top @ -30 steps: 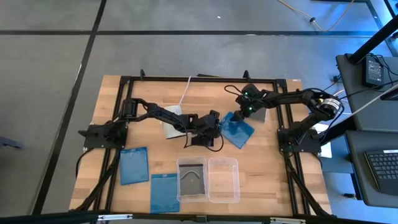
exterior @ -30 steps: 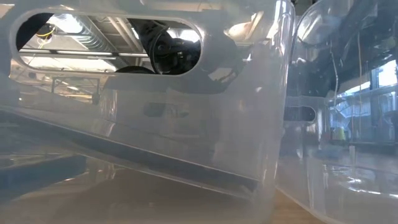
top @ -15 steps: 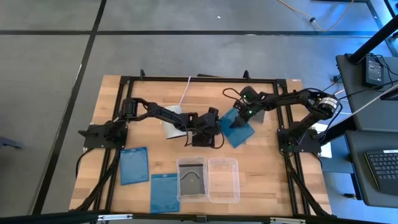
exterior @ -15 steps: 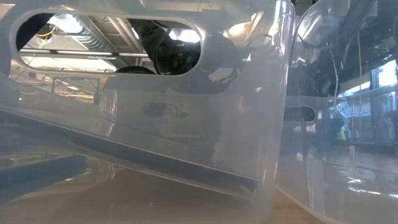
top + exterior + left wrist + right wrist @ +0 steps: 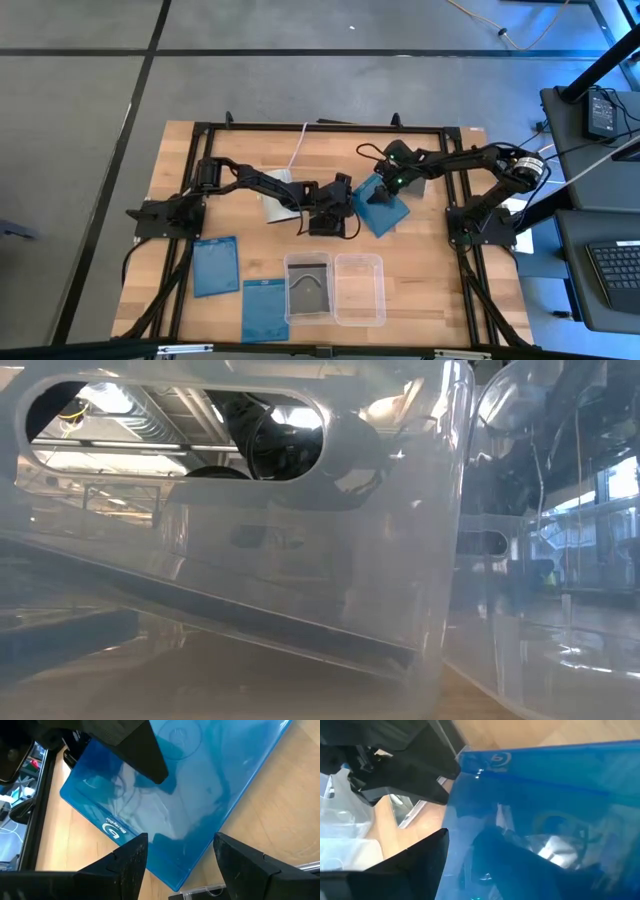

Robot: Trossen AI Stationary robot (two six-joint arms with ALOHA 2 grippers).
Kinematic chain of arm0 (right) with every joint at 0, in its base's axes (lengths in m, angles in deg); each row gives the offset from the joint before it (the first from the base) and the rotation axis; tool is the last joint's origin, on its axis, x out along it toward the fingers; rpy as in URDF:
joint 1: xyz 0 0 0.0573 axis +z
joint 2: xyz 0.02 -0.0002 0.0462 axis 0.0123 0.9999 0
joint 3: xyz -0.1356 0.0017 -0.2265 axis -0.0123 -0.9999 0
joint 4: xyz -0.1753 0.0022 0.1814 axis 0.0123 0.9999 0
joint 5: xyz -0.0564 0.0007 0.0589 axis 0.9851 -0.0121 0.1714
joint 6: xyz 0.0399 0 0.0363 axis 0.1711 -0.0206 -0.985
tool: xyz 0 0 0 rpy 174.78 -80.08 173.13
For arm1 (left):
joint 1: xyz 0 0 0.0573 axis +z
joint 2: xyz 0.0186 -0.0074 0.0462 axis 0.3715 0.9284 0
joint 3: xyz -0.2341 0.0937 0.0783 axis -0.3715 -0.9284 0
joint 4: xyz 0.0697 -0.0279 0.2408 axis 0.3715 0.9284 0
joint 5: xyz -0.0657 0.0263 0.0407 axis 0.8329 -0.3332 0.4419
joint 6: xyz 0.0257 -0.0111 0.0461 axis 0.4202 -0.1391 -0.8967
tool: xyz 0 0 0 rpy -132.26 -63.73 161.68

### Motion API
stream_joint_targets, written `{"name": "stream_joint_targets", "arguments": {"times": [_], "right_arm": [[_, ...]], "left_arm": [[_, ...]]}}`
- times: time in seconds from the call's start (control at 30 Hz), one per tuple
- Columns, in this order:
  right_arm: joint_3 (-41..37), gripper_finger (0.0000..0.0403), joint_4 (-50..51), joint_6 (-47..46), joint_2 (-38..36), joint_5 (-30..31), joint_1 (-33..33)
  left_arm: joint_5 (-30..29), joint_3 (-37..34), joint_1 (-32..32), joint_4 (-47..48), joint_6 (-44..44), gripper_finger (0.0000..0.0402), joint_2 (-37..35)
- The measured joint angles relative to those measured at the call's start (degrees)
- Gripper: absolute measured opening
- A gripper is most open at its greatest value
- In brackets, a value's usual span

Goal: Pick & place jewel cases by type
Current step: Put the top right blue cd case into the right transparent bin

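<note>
My left gripper [image 5: 352, 208] has its jaws half open, nothing between them, both dark fingers [image 5: 129, 865] poised just over the near edge of a translucent blue jewel case [image 5: 190, 800]. My right gripper [image 5: 378, 193] is spread wide, fingers [image 5: 420, 865] low over that same case from the opposite side; in the left wrist view one right finger comes down onto the blue lid. Whether it presses or merely touches, I can't tell. Neither gripper is clamped on the case.

That blue case [image 5: 385, 210] lies tilted like a diamond on the wooden table [image 5: 440, 270], mid-table, between the two grippers.

Counting blue cases from above: three. One between the grippers, a second [image 5: 215, 266] flat near the table's front left, a third [image 5: 264, 308] just right of it at the front edge, touching the left tray.

Trays: two clear shallow ones side by side at the front. The left tray [image 5: 308, 288] holds one dark grey case [image 5: 306, 292]; the right tray [image 5: 360, 290] looks bare. One pale case [image 5: 277, 195] lies partly hidden under my left arm; I can't tell its type.

Left arm reaches from the left rail across to mid-table, nearly level. Right arm comes in from the right rail, elbow back, wrist bent toward the centre. The low view is filled by the trays' clear walls [image 5: 300, 560].
</note>
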Motion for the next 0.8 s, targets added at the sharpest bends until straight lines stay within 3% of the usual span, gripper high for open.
{"name": "stream_joint_targets", "arguments": {"times": [0.13,0.47,0.8], "right_arm": [[0.0,0.0272,0.2,0.2,0.1,-0.7,-0.1],[0.0,0.0127,0.4,0.4,0.0,-2.9,-0.1],[0.0,0.0074,-0.2,2.2,0.0,-8.4,-0.2]], "left_arm": [[0.1,0.0,0.0,0.0,0.0,0.0222,0.0],[0.4,0.0,-0.3,0.1,-0.4,0.0222,-0.2],[2.5,0.0,-1.8,0.2,-1.5,0.0222,-6.9]]}}
